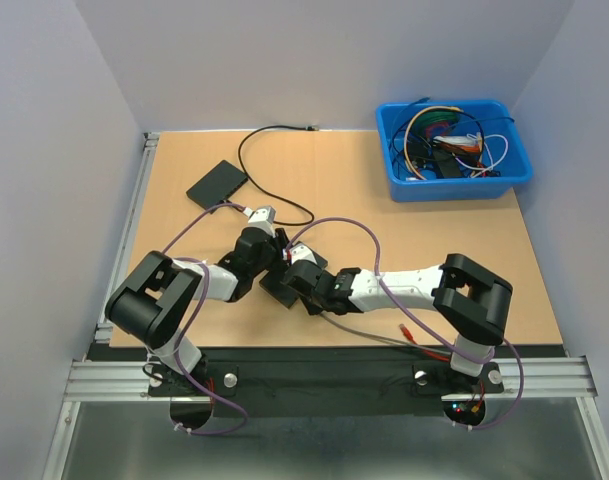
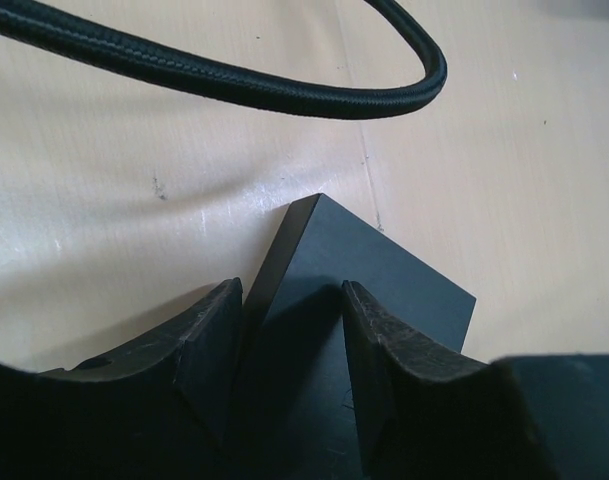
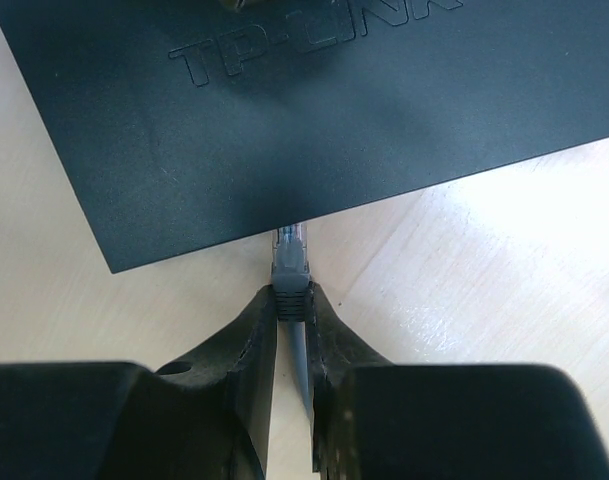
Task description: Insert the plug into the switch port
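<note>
The black switch lies mid-table under both wrists, marked TP-LINK on its top. My right gripper is shut on the grey plug at its boot. The plug's clear tip meets the switch's near side wall, and the port itself is hidden under the top edge. A grey cable trails back between the fingers. My left gripper stands part open astride a corner of the switch. One finger is beside the side wall and the other is over the top face.
A second flat black box sits at the back left with a black cable looping towards the switch. A blue bin of tangled wires stands at the back right. An orange cable end lies near the right base.
</note>
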Controlling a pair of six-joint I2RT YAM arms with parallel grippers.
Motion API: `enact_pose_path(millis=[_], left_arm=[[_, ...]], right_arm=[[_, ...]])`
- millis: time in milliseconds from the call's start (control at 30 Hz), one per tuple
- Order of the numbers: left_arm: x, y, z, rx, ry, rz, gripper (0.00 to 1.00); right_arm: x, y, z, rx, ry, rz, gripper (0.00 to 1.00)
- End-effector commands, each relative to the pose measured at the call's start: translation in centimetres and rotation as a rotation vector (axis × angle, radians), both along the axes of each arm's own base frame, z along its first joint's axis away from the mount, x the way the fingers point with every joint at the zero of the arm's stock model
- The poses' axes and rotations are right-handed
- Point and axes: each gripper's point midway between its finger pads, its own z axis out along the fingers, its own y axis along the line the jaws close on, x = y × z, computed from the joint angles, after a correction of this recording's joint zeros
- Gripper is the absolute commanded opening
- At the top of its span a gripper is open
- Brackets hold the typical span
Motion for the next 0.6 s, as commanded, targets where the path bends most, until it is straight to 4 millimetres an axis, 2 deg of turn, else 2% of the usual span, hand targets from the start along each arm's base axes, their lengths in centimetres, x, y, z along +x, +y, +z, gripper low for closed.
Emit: enact_pose_path(millis=[0,133,333,367,400,567], left_arm=[[-3.4,0.0,-3.5,0.039,0.132,-0.056,0.40],[-3.3,-0.1,-3.5,0.038,0.129,-0.057,0.34],[-3.3,-0.1,-3.3,0.037,0.120,-0.061,0.15],[-3.3,-0.1,-3.2,0.038,0.120,-0.063,0.06],[-3.3,-0.1,-3.2,0.037,0.120,-0.063,0.03],[-3.4,-0.1,-3.5,0.043,0.125,-0.066,0.00]], right_arm=[[0.8,2.2,1.7,0.072,-0.039,0.000,0.00],[0.6,2.2,2.5,0.094,-0.036,0.002,0.01],[0.4,2.2,3.1,0.102,-0.032,0.010,0.00],[0.3,2.1,3.0,0.102,-0.026,0.011,0.00],[0.3,2.1,2.9,0.101,-0.024,0.012,0.00],[0.7,1.9,3.1,0.093,-0.047,-0.002,0.00]])
